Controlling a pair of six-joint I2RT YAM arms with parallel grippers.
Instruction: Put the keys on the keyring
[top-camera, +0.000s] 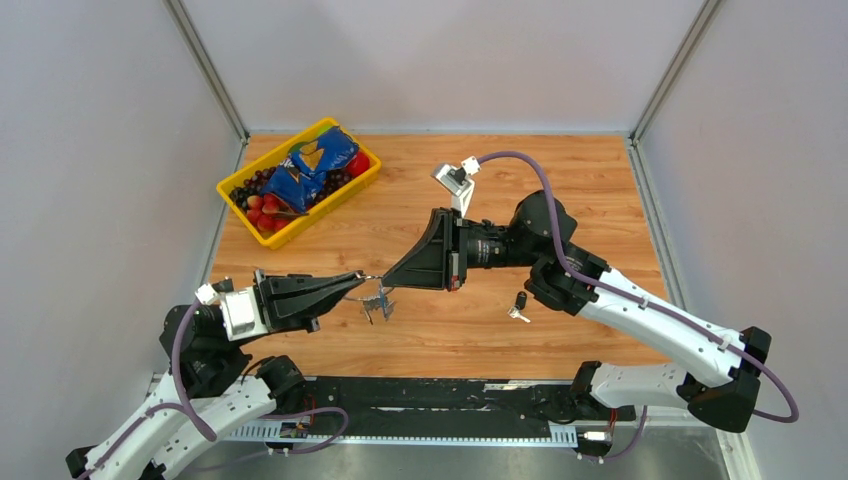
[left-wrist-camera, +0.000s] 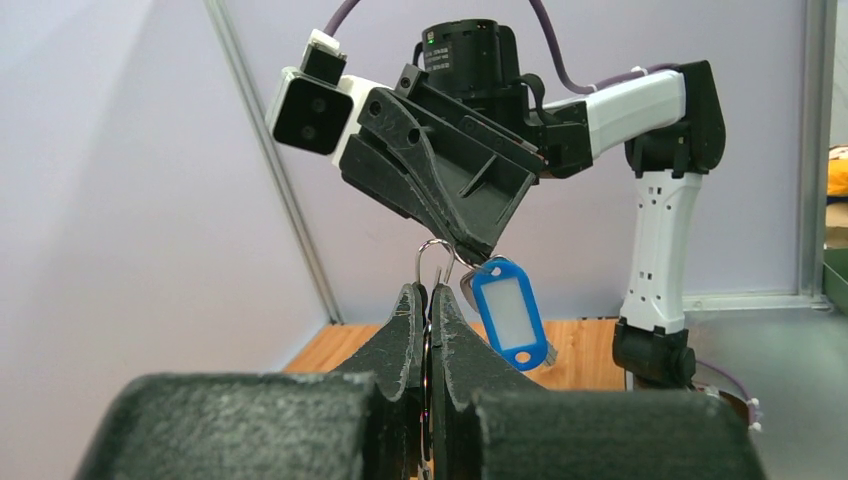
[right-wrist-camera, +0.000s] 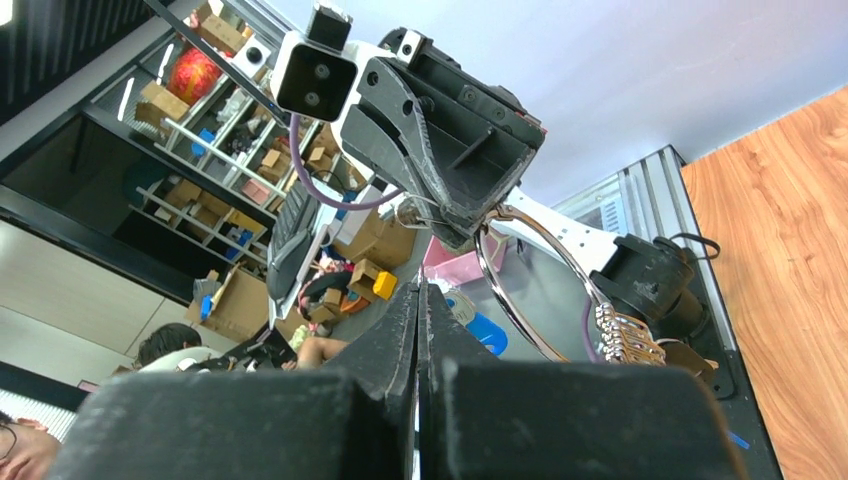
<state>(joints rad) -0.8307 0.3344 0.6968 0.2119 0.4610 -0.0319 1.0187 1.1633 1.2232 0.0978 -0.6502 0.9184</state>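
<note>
Keyring (top-camera: 371, 280) hangs in the air above the wooden surface (top-camera: 600, 200), between the two arms, whose tips nearly meet over the near middle of the surface. A cluster of keys (top-camera: 380, 306) dangles below it, clear of the wood.

The left end effector (top-camera: 357, 280) reaches in from the left, its fingers pressed together on the ring. In the left wrist view the thin wire runs down between the two fingers (left-wrist-camera: 405, 330) and loops up above them. A blue tag (left-wrist-camera: 508, 312) hangs from the ring just right of the fingertips.

The right end effector (top-camera: 388, 284) comes in from the right, fingers fully together. Its tip meets the top of the wire loop, right beside the blue tag. Whether it actually pinches the wire or only touches it cannot be told. In the right wrist view its own fingers (right-wrist-camera: 400, 330) are tight together, and the ring curves from the left end effector's tip down to the toothed keys at the lower right.

One black-headed key (top-camera: 519, 303) lies flat on the surface, well apart from the ring, beside the right arm.

A yellow basket (top-camera: 300, 228) sits at the far left corner, holding fruit and a blue packet
</note>
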